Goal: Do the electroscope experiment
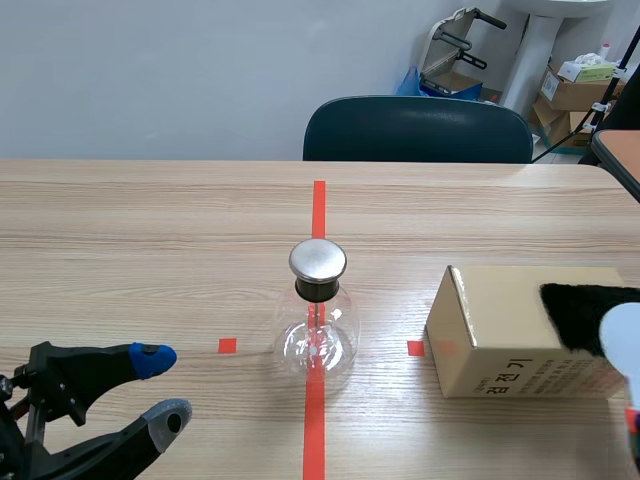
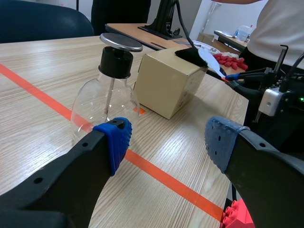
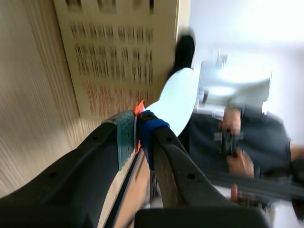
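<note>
Scene view: left gripper (image 1: 165, 387), jaws open, lies left of the glass electroscope (image 1: 318, 315); cardboard box (image 1: 500, 335) stands to its right. Right gripper (image 3: 137, 132), farther right, clamps a white paddle (image 3: 178, 97).

Glass electroscope (image 1: 318, 335) upright on tape line (image 1: 318, 208); white paddle (image 3: 178, 97) by black cloth (image 1: 578, 310).

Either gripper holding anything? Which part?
The right gripper pinches the white paddle by its narrow orange-red end; the left gripper is open and holds nothing.
</note>
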You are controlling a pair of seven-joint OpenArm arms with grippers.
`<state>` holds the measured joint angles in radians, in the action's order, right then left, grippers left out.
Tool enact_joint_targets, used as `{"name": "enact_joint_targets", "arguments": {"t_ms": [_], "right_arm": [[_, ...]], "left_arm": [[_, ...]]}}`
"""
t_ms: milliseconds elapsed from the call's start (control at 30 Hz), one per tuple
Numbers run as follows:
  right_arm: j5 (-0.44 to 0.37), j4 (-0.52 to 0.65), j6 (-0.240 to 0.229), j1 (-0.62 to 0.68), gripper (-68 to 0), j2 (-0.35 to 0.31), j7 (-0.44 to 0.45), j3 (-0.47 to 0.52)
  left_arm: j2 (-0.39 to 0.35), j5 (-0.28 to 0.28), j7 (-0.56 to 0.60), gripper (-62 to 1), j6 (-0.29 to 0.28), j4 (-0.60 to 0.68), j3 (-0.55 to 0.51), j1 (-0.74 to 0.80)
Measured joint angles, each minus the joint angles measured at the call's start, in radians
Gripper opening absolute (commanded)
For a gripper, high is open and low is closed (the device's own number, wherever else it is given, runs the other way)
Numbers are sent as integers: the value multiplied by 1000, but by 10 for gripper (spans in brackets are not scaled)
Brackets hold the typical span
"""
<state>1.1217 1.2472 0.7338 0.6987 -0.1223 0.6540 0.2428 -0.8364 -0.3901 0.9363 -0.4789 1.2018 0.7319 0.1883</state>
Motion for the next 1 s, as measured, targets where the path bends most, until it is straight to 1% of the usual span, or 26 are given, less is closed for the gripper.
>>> {"name": "enact_joint_targets", "arguments": {"t_ms": [67, 100, 167, 200, 333, 367, 400, 467, 600, 633, 767, 1000], "right_arm": [[7, 0, 0, 0, -656, 0, 65, 0], [8, 0, 0, 0, -656, 0, 76, 0], [8, 0, 0, 0, -656, 0, 58, 0], [9, 0, 0, 0, -656, 0, 24, 0], [7, 0, 0, 0, -656, 0, -164, -1], [7, 0, 0, 0, -655, 0, -188, -1], [7, 0, 0, 0, -655, 0, -192, -1], [7, 0, 0, 0, -656, 0, -175, -1], [5, 0, 0, 0, -656, 0, -31, 0], [5, 0, 0, 0, -655, 0, -6, 0], [4, 0, 0, 0, -656, 0, 27, 0], [4, 0, 0, 0, -656, 0, 26, 0]], "left_arm": [[0, 0, 0, -247, 0, 0, 0, 0], [0, 0, 0, -247, 0, 0, 0, 0], [0, 0, 0, -247, 0, 0, 0, 0], [0, 0, 0, -247, 0, 0, 0, 0], [0, 0, 0, -247, 0, 0, 0, 0], [0, 0, 0, -247, 0, 0, 0, 0], [0, 0, 0, -247, 0, 0, 0, 0], [0, 0, 0, -247, 0, 0, 0, 0], [0, 0, 0, -247, 0, 0, 0, 0], [0, 0, 0, -247, 0, 0, 0, 0], [0, 0, 0, -247, 0, 0, 0, 0], [0, 0, 0, -247, 0, 0, 0, 0]]}}
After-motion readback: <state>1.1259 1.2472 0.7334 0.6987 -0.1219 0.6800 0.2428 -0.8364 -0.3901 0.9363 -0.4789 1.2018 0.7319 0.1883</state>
